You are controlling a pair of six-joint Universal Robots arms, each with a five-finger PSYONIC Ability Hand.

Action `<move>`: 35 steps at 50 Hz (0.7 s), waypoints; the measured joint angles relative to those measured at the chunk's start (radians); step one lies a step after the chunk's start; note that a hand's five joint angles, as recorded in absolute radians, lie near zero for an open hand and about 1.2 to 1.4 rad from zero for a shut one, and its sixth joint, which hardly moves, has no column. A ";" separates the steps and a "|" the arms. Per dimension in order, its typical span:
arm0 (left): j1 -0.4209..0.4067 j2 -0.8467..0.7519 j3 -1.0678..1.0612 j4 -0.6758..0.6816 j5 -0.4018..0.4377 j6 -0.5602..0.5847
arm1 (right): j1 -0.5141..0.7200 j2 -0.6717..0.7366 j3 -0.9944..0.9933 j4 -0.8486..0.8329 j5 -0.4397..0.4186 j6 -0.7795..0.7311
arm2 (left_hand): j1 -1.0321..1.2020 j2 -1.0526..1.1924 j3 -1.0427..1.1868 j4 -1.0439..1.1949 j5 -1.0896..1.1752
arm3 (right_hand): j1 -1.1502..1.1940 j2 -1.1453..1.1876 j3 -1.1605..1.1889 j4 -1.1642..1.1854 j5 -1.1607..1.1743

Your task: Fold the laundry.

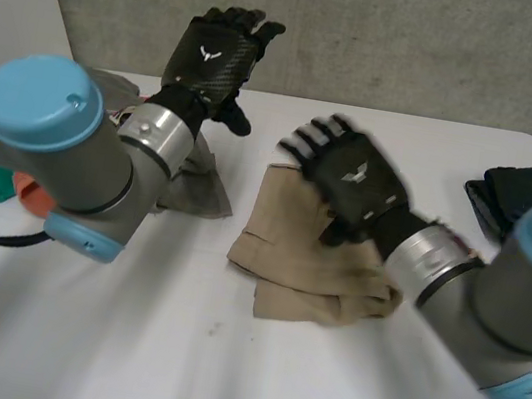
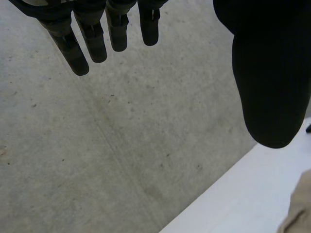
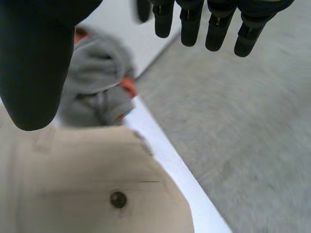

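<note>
Desk [image 1: 218,374]: white, smooth and hard; cloth should slide on it if dragged.
Beige garment [image 1: 288,254]: lies mid-desk, roughly doubled over, with a thick bunched edge on its near side.
Fabric: matte, plain woven and cotton-like, with stitched seams and a small dark button [image 3: 117,199] on the upper layer.
Handling: likely light, limp and non-slip. It will sag and drape rather than hold a line, and nothing about it looks fragile.
Where to hold: probably a pinch at an outer corner or along a seamed edge, through all layers. The middle would only bunch.
Right hand [image 1: 350,178]: over the garment's far part, fingers straight and spread, thumb apart, holding nothing. The palm does not touch the cloth.
Grey cloth [image 1: 197,189]: crumpled soft heap beside the garment, under the left arm.
Dark cloth [image 1: 520,194]: neat flat stack on the right side of the desk, well apart.
Left hand [image 1: 213,55]: raised above the desk's far edge, fingers straight and apart, empty.
</note>
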 measured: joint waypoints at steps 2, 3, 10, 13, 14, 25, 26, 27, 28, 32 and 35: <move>-0.014 -0.020 0.037 -0.026 -0.004 -0.019 | -0.035 -0.030 -0.002 0.020 0.014 0.103 | 0.000 0.000 0.000 0.000 0.000 | 0.000 0.000 0.000 0.000 0.000; -0.028 -0.038 0.065 -0.049 -0.005 -0.032 | -0.062 -0.045 -0.007 0.040 0.026 0.153 | 0.000 0.000 0.000 0.000 0.000 | 0.000 0.000 0.000 0.000 0.000; -0.123 -0.184 0.237 -0.183 -0.004 -0.065 | -0.179 -0.023 -0.089 0.206 0.093 0.236 | 0.000 0.000 0.000 0.000 0.000 | 0.000 0.000 0.000 0.000 0.000; -0.152 -0.265 0.325 -0.239 -0.008 -0.063 | -0.191 0.049 -0.166 0.291 0.104 0.216 | 0.000 0.000 0.000 0.000 0.000 | 0.000 0.000 0.000 0.000 0.000; -0.159 -0.292 0.354 -0.258 -0.010 -0.061 | -0.192 0.074 -0.192 0.318 0.105 0.209 | 0.000 0.000 0.000 0.000 0.000 | 0.000 0.000 0.000 0.000 0.000; -0.159 -0.495 0.565 -0.421 -0.117 0.004 | -0.169 0.297 -0.395 0.494 0.099 0.165 | 0.000 0.000 0.000 0.000 0.000 | 0.000 0.000 0.000 0.000 0.000; -0.156 -0.501 0.568 -0.431 -0.129 0.014 | -0.164 0.311 -0.405 0.496 0.099 0.165 | 0.000 0.000 0.000 0.000 0.000 | 0.000 0.000 0.000 0.000 0.000; -0.154 -0.504 0.568 -0.437 -0.137 0.020 | -0.160 0.321 -0.412 0.497 0.099 0.165 | 0.000 0.000 0.000 0.000 0.000 | 0.000 0.000 0.000 0.000 0.000; -0.153 -0.506 0.567 -0.440 -0.141 0.023 | -0.158 0.326 -0.414 0.497 0.100 0.165 | 0.000 0.000 0.000 0.000 0.000 | 0.000 0.000 0.000 0.000 0.000; -0.151 -0.504 0.540 -0.503 -0.151 0.039 | -0.146 0.376 -0.434 0.492 0.104 0.144 | 0.000 0.000 0.000 0.000 0.000 | 0.000 0.000 0.000 0.000 0.000; -0.152 -0.499 0.515 -0.569 -0.151 0.044 | -0.143 0.408 -0.443 0.491 0.111 0.100 | 0.000 0.000 0.000 0.000 0.000 | 0.000 0.000 0.000 0.000 0.000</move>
